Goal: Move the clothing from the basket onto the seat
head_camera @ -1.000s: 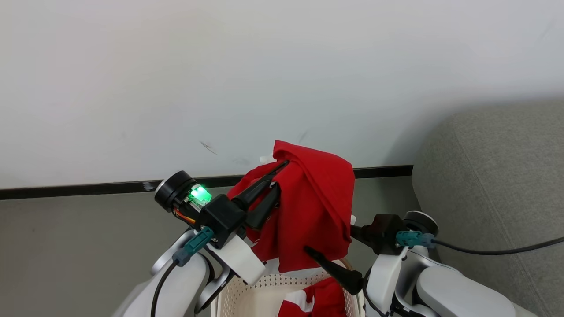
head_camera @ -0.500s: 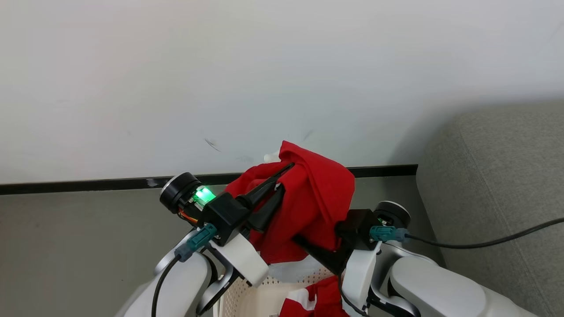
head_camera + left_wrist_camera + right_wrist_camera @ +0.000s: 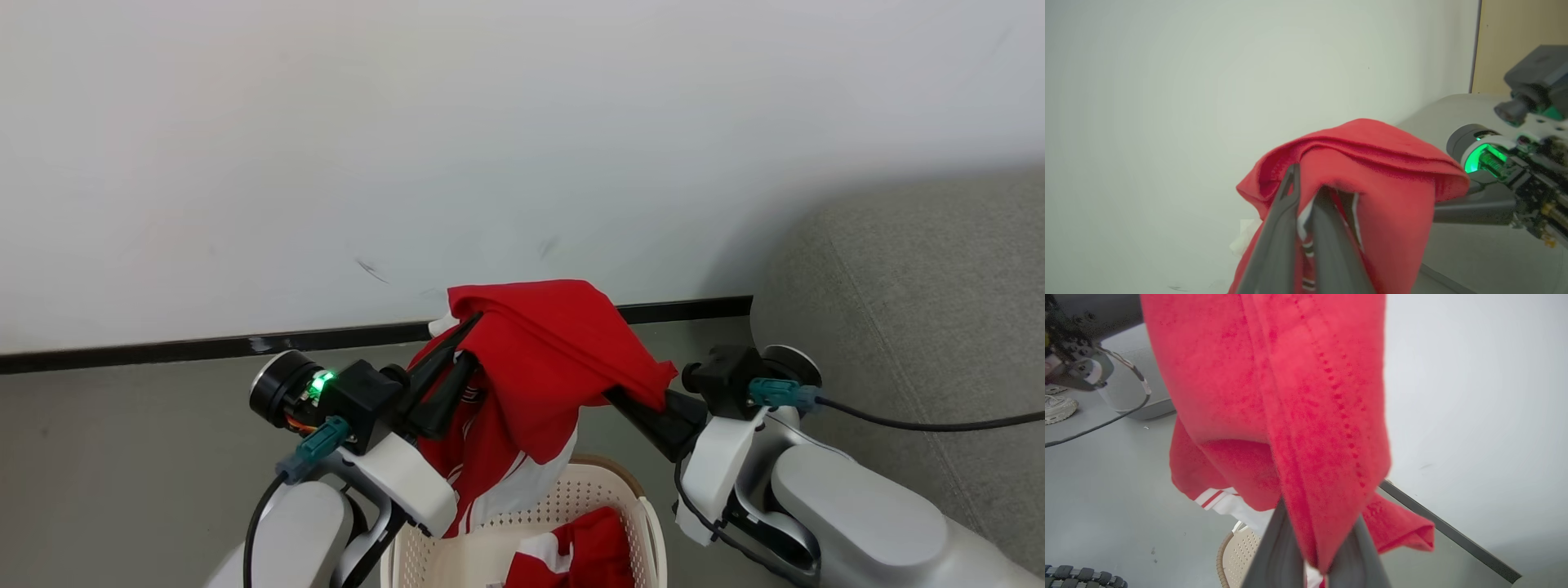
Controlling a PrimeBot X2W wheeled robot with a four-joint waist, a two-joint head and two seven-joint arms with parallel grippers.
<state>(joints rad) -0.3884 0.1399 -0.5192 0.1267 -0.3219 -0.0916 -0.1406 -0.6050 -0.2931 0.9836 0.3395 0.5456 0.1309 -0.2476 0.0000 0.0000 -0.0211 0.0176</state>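
Observation:
A red garment with white trim, part of the clothing (image 3: 543, 359), hangs stretched between my two grippers above the basket (image 3: 645, 510). My left gripper (image 3: 472, 336) is shut on its left edge; in the left wrist view the dark fingers (image 3: 1284, 228) pinch red and white cloth (image 3: 1372, 163). My right gripper (image 3: 633, 404) is shut on the right corner, and the right wrist view shows cloth (image 3: 1298, 396) clamped between its fingers (image 3: 1269, 555). Another red and white piece (image 3: 588, 543) lies inside the basket. The grey seat (image 3: 914, 278) stands at the right.
A white wall with a dark baseboard (image 3: 163, 351) runs behind the basket over grey floor. A black cable (image 3: 939, 425) trails from my right wrist across the seat. A white shoe (image 3: 1057, 408) sits on the floor at the left of the right wrist view.
My right gripper went from open below the hanging garment to shut on its right corner, then lifted it. The cloth now spreads between both grippers. The head view shifted slightly.

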